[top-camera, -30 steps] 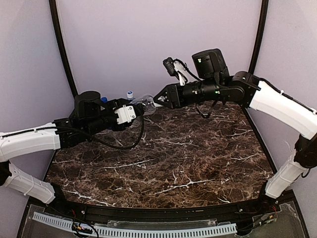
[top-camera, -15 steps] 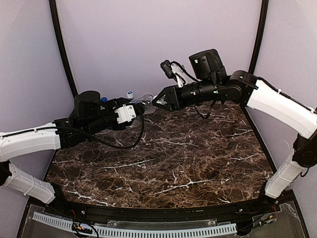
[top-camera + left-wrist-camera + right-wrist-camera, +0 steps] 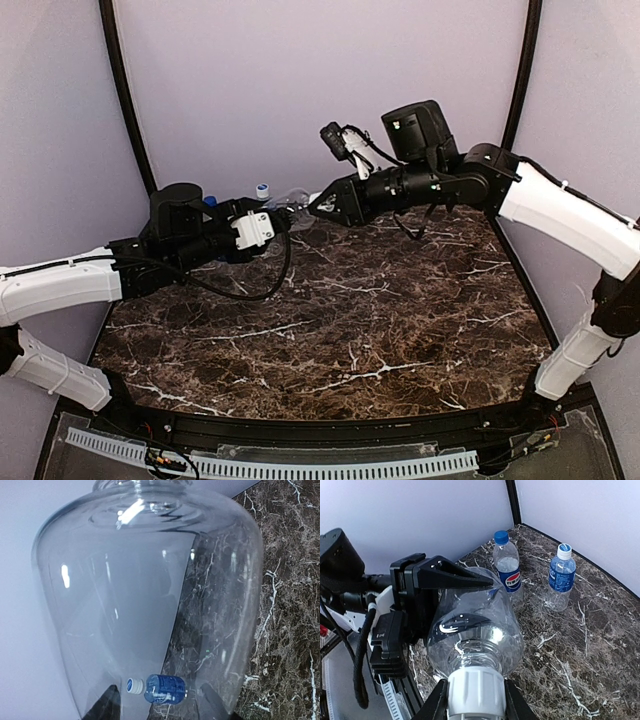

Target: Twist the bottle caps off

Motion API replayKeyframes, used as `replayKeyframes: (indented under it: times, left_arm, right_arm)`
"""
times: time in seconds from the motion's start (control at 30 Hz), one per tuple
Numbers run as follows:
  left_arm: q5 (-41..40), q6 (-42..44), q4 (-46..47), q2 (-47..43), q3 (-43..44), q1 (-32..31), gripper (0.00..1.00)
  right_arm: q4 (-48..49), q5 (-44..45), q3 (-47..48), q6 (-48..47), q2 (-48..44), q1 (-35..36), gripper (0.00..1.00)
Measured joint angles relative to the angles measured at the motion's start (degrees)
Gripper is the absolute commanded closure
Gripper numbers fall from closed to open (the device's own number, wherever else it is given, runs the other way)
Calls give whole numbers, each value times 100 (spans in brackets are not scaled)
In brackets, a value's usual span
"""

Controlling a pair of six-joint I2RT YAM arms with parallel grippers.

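Note:
An unlabelled clear bottle (image 3: 476, 630) hangs level above the back of the table between the two arms. My left gripper (image 3: 160, 707) is shut on its body, which fills the left wrist view. My right gripper (image 3: 475, 705) is shut on its white cap (image 3: 475, 687), one finger (image 3: 436, 705) on each side. In the top view the two grippers meet at the bottle (image 3: 293, 207). A Pepsi bottle (image 3: 506, 565) with a dark blue cap (image 3: 501, 536) and a blue-labelled water bottle (image 3: 561, 577) with a pale cap (image 3: 564, 550) stand upright behind.
The marble table (image 3: 340, 320) ends at a lilac back wall (image 3: 320, 80) just behind the two standing bottles (image 3: 262, 190). Black corner posts (image 3: 125, 90) rise at the left and right. A cable loop (image 3: 270, 285) hangs under the left wrist.
The right wrist has rolled and edged a little to the left, and its jaws have narrowed onto the white cap. The left arm and the clear bottle have stayed put.

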Motion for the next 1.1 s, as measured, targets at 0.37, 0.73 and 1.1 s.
replayKeyframes:
  times: [0.37, 0.73, 1.1]
  left_arm:
    - [1458, -240, -2105, -175, 190, -28, 85]
    - [1904, -289, -3101, -164, 190, -63, 84]
    - [2114, -348, -3132, -164, 190, -57, 84]
  right_arm:
    - [157, 610, -1464, -4548, -728, 914, 100]
    - [1478, 1875, -2771, -8553, -1047, 1609, 100]
    - [3126, 2092, -3974, -11359, -1648, 1794, 100]
